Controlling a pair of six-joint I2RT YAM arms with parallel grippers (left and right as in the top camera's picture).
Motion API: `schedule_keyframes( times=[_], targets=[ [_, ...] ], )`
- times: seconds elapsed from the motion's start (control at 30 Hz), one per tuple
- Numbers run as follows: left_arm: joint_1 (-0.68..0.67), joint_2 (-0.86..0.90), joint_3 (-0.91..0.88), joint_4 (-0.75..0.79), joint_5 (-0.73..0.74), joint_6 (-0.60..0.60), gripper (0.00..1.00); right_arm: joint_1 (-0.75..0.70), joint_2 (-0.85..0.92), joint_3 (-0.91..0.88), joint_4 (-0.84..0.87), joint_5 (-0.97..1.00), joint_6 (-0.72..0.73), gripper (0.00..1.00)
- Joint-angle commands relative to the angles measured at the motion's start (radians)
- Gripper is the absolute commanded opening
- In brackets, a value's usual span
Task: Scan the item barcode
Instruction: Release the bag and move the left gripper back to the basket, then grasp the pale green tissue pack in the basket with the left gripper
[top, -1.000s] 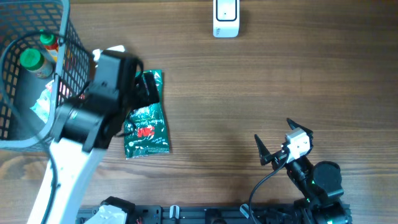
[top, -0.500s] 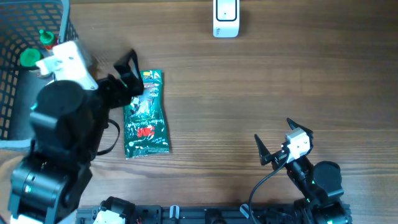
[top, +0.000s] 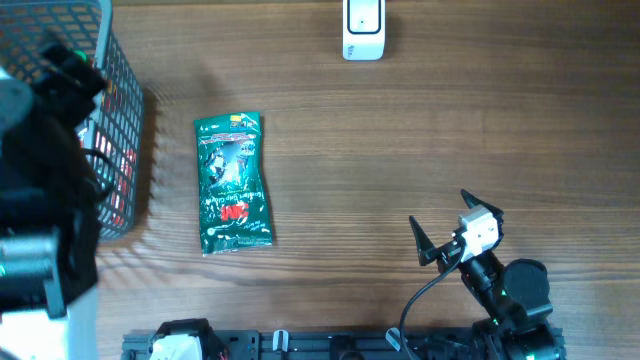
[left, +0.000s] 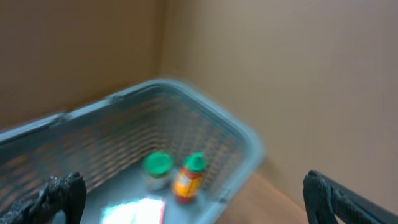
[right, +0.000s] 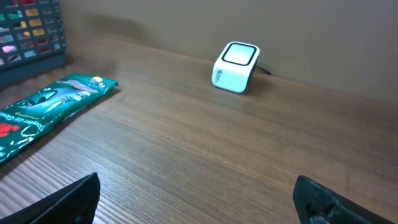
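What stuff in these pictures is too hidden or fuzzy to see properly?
1. Barcode on the green packet: the print is too small overhead, and the right wrist view cuts the packet at its left edge.
2. Inside the basket: overhead, the left arm covers most of it.
3. Labels on the green-capped bottle and orange bottle: the left wrist view is blurred.
4. The scanner: the overhead's top edge cuts it off.

left wrist: basket — blurred | overhead: scanner — cut by top edge
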Motion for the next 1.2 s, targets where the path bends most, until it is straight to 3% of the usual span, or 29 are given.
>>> schedule_keyframes(
  times=[0.0, 0.13, 0.33, 0.5, 0.67, 0.87, 1.17],
  targets=[
    [0.208, 0.107, 0.014, -0.095, 0.16, -0.179, 1.0, -0.003, -0.011, 0.008, 0.002, -0.013, -0.005, 1.0],
    [0.351, 0.204, 0.013, -0.145, 0.32, -0.193, 1.0, -0.003, -0.011, 0.008, 0.002, -0.013, -0.005, 1.0],
    [0.481, 0.353, -0.002, -0.179, 0.338, -0.18, 1.0, -0.003, -0.011, 0.008, 0.002, -0.013, -0.005, 0.99],
    [0.576, 0.492, -0.008, -0.254, 0.423, -0.057, 0.98, -0.003, -0.011, 0.008, 0.002, -0.013, -0.005, 1.0],
    [0.651, 0.628, -0.063, -0.295, 0.524, 0.216, 0.97, -0.003, -0.011, 0.008, 0.002, -0.013, -0.005, 1.0],
    [0.654, 0.684, -0.15, -0.225, 0.643, 0.333, 0.97, -0.003, -0.011, 0.008, 0.002, -0.013, -0.005, 1.0],
    [0.654, 0.696, -0.298, 0.005, 0.65, 0.333, 1.0, -0.003, -0.011, 0.008, 0.002, -0.013, -0.005, 1.0]
  ],
)
